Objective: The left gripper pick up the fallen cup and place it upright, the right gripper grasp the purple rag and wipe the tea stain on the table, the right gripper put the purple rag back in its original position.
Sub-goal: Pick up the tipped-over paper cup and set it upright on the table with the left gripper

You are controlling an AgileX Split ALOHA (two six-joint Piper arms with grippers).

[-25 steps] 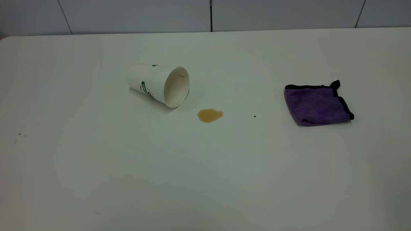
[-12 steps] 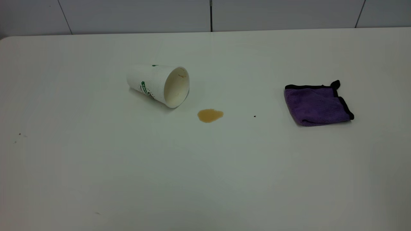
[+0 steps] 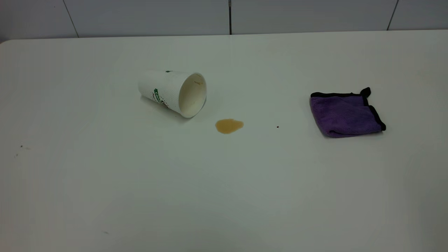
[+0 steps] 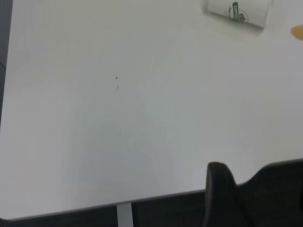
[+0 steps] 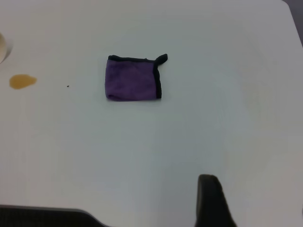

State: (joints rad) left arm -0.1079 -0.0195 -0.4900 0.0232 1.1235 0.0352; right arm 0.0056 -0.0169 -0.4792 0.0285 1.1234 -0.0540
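The cup (image 3: 175,91) lies on its side left of centre on the table (image 3: 224,196), its mouth turned toward the tea stain (image 3: 228,125), a small amber blotch just off the rim. Far to the right lies the folded purple rag (image 3: 344,113). Neither gripper shows in the exterior view. Only a dark part of my left gripper (image 4: 220,194) shows in the left wrist view, by the table's near edge, far from the cup (image 4: 239,12). Only a part of my right gripper (image 5: 210,201) shows too, well short of the rag (image 5: 134,78) and holding nothing.
A tiny black speck (image 3: 277,126) sits between the stain and the rag. A grey panelled wall (image 3: 140,17) runs behind the table's far edge. Wide bare tabletop lies in front of all three things. The table's near edge (image 4: 118,204) shows in the left wrist view.
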